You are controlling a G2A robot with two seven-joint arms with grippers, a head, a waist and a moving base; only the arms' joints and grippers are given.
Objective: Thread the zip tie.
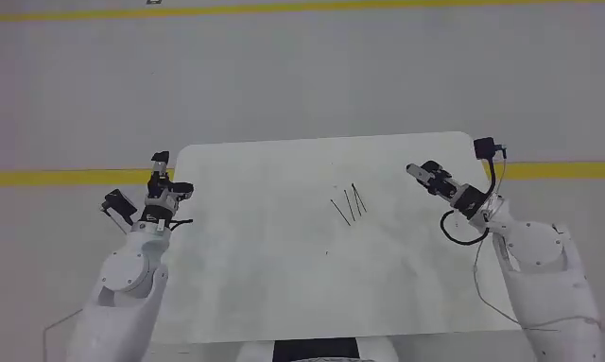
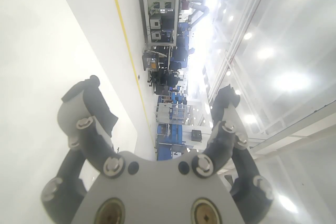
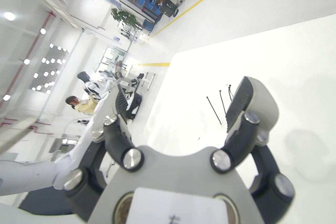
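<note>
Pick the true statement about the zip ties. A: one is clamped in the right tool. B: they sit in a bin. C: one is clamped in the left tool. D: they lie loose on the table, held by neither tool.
D: the zip ties lie flat on the table, and the left tool and right tool stand open and empty.

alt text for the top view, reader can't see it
Thin black zip ties lie loose right of centre on a white table, seen from above. The left gripper sits at the table's left edge, the right gripper over its right side, both open, empty and clear of the ties.
</note>
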